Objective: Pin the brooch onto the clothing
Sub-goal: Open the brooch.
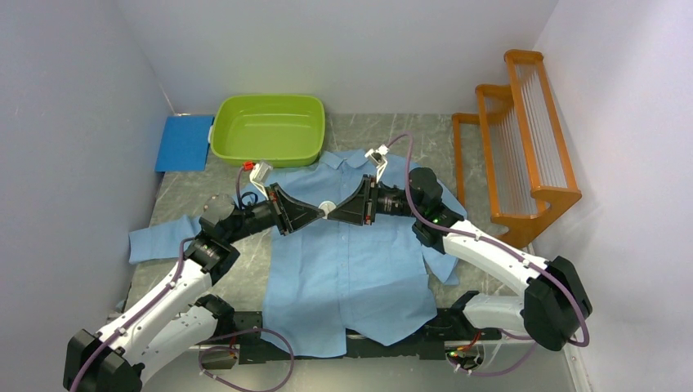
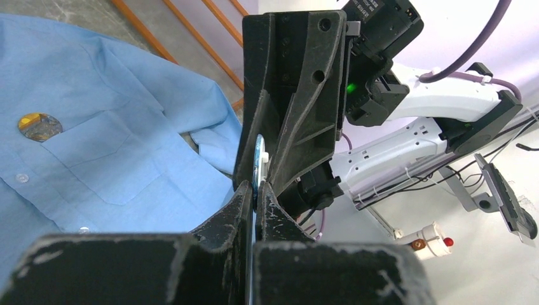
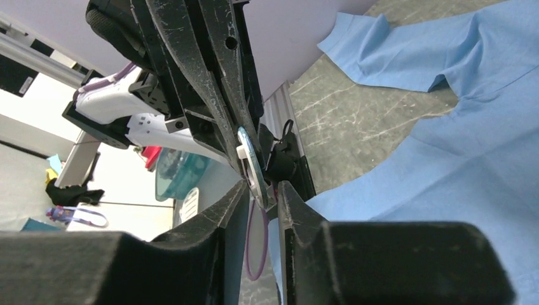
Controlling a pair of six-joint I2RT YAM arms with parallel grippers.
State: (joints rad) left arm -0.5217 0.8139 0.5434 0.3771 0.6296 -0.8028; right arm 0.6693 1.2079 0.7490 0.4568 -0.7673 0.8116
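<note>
Mostly hidden brooch (image 3: 253, 166) sits pinched in left jaws; right jaws gape slightly around it.

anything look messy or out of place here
Only the shirt: its bottom edge hangs over the near edge of the table, and one sleeve lies bunched up beside the right arm rather than spread flat.

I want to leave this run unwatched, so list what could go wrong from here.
1. The brooch is pinched only at its thin edge by the left gripper, above the shirt. If that grip lets go before the right gripper holds firmly, the brooch may drop.
2. The two grippers meet almost tip to tip, so a small misalignment may knock fingers together or twist the brooch loose.
</note>
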